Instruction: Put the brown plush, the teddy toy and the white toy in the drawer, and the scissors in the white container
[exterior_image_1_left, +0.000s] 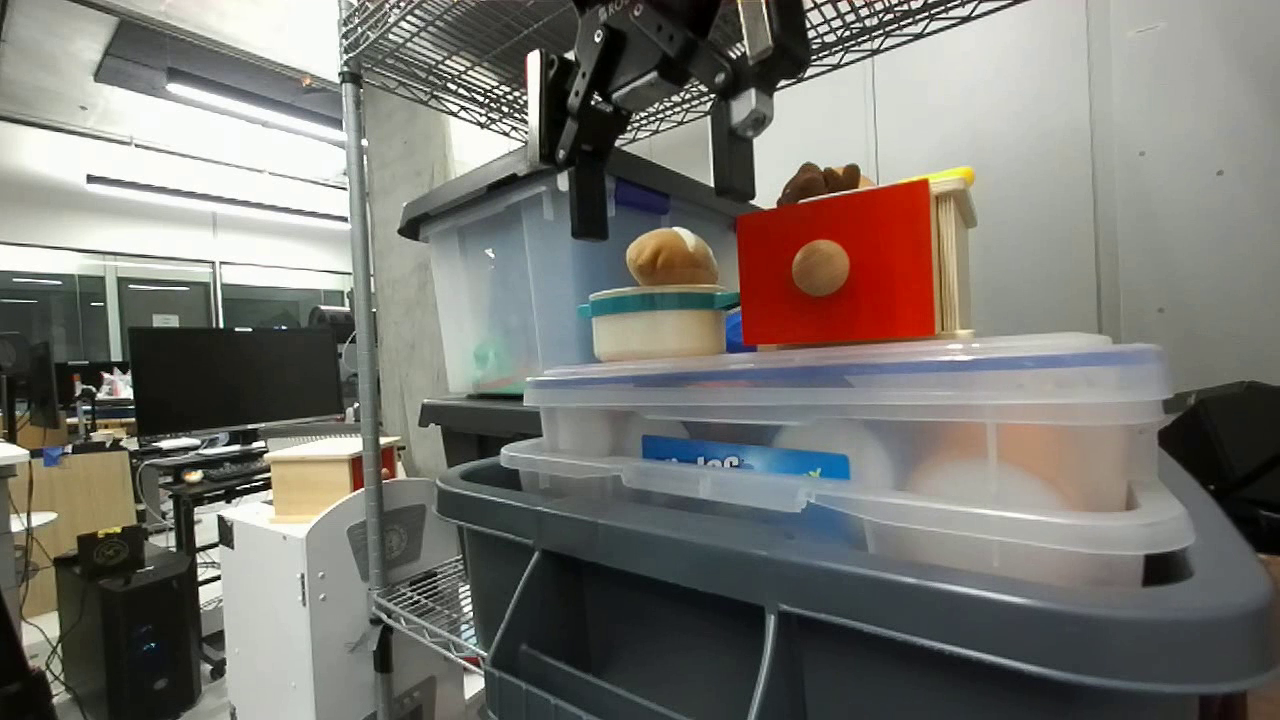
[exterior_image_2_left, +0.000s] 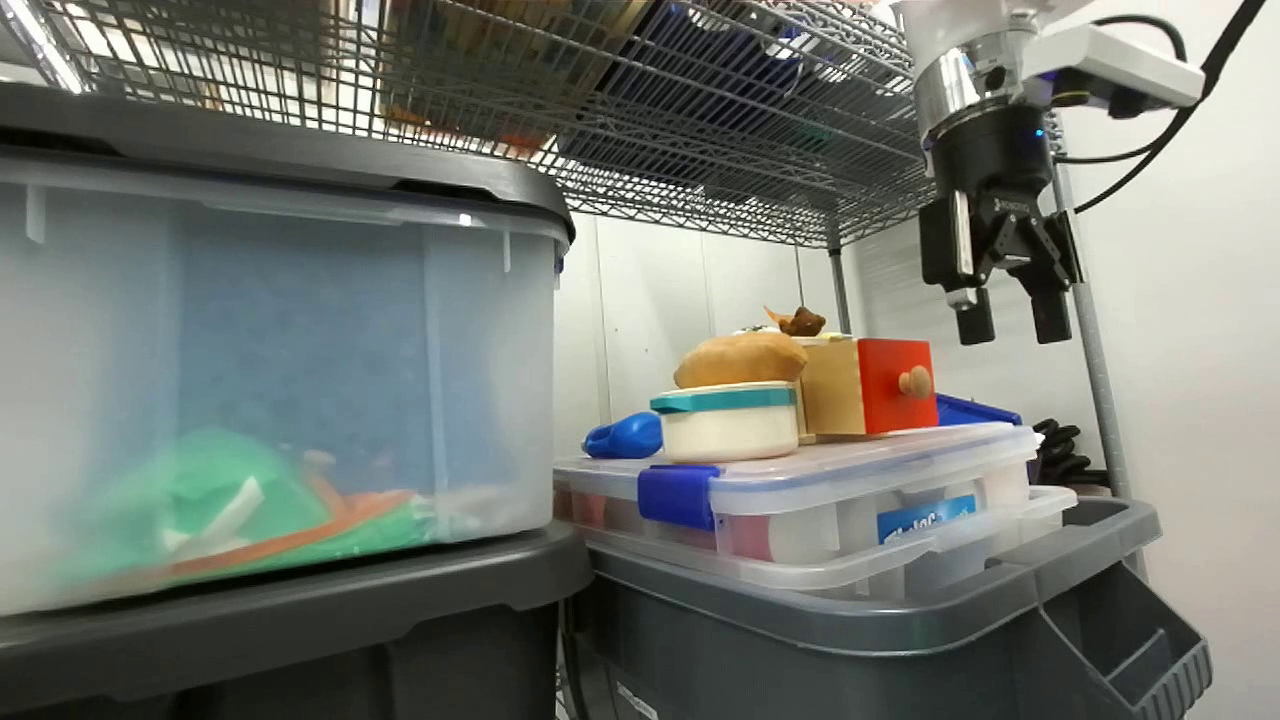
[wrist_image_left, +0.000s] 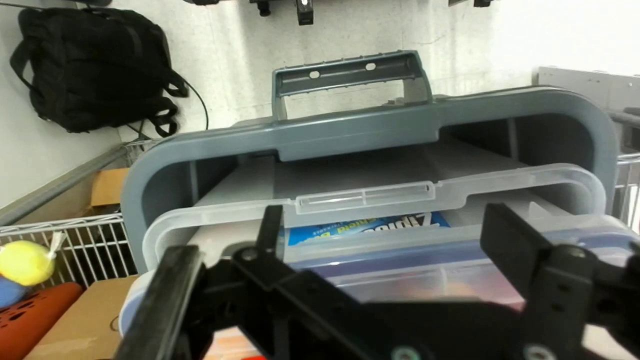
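The red drawer (exterior_image_1_left: 870, 300), with its round wooden knob, sits flush in a pale wooden casing (exterior_image_2_left: 830, 390). A dark brown fuzzy toy (exterior_image_2_left: 802, 322) lies on the casing. Beside it, a tan bun-shaped plush (exterior_image_1_left: 672, 258) rests on the teal-rimmed white container (exterior_image_2_left: 730, 432). I cannot tell which is the brown plush and which the teddy toy. Something white (exterior_image_2_left: 757, 329) peeks out behind the bun, perhaps the white toy. Scissors cannot be made out. My gripper (exterior_image_1_left: 662, 200) hangs open above and in front of these; in the wrist view, nothing is between its fingers (wrist_image_left: 515, 245).
A clear lidded bin (exterior_image_2_left: 800, 475) carries everything, resting on a grey tub (exterior_image_1_left: 860, 560). A taller clear bin (exterior_image_2_left: 300, 380) with a dark lid stands alongside. Overhead runs a wire shelf (exterior_image_2_left: 700, 130), with a metal post (exterior_image_1_left: 360, 300) at its corner. A blue object (exterior_image_2_left: 625, 437) lies by the container.
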